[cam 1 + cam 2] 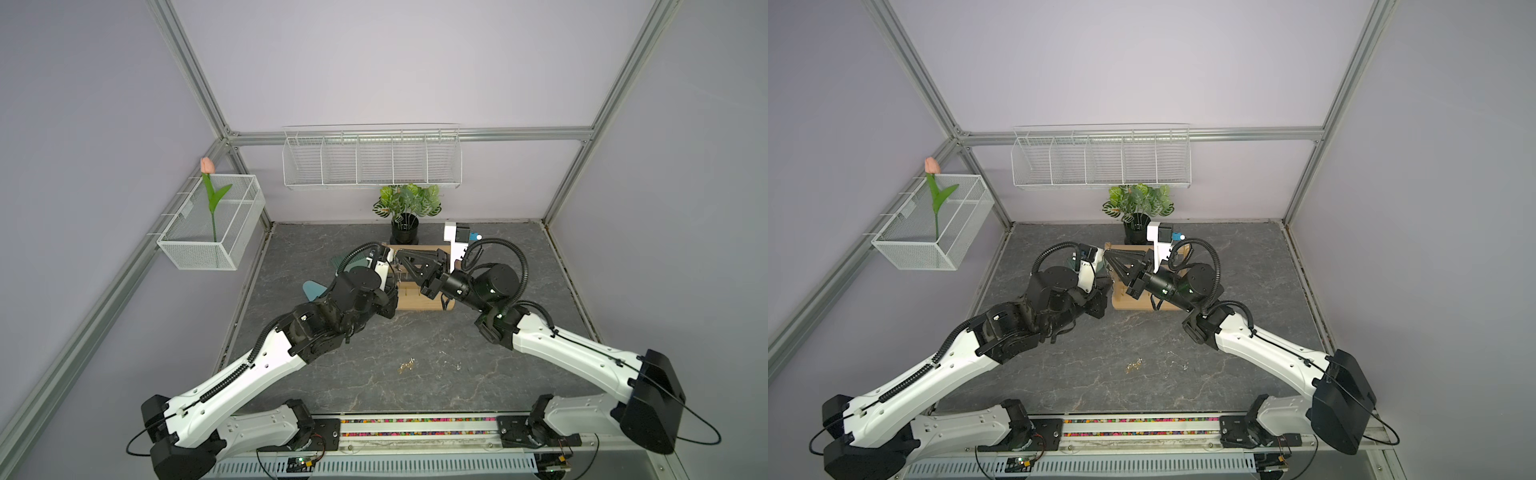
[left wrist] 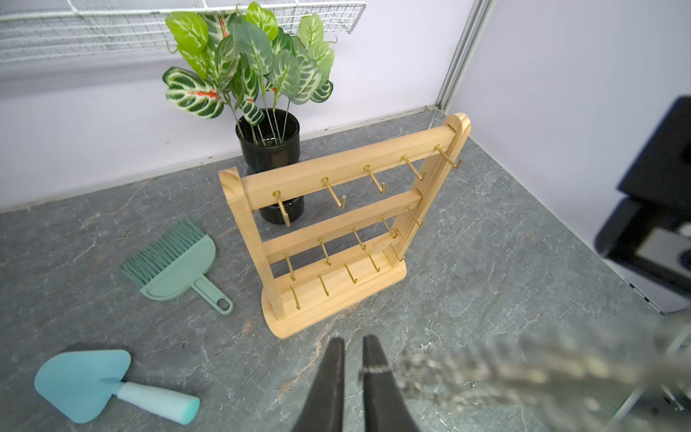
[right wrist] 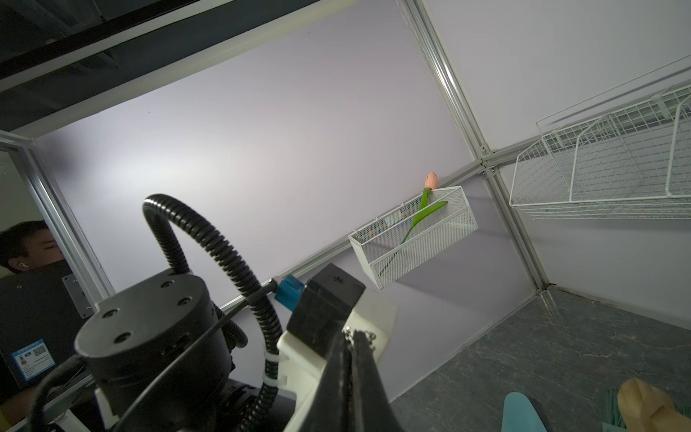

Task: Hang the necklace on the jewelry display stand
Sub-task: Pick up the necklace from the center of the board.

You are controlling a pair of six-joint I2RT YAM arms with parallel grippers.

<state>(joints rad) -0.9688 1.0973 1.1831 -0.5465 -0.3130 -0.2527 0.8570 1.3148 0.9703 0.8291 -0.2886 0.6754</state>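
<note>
my right claw (image 3: 350, 336) clamped on necklace (image 2: 441, 368) | my left claw (image 2: 353, 346) narrowly apart, necklace looped over one finger | necklace held aloft near jewelry display stand (image 2: 336, 224), unhooked | risk, I reckon: that loop snags, tugging necklace from my grip

Soft, even light fills the enclosure, and the pale walls (image 1: 374, 62) are bright without glare. In both top views only faint, soft-edged shadows lie on the grey surface (image 1: 374, 340), and the frame posts bow toward the picture edges. In the right wrist view a diffuse shadow falls on the wall below the mesh basket (image 3: 418, 239). In the left wrist view the jewelry display stand (image 2: 336, 232) is sharp, while the necklace (image 2: 504, 374), close to the lens, is heavily blurred.
</note>
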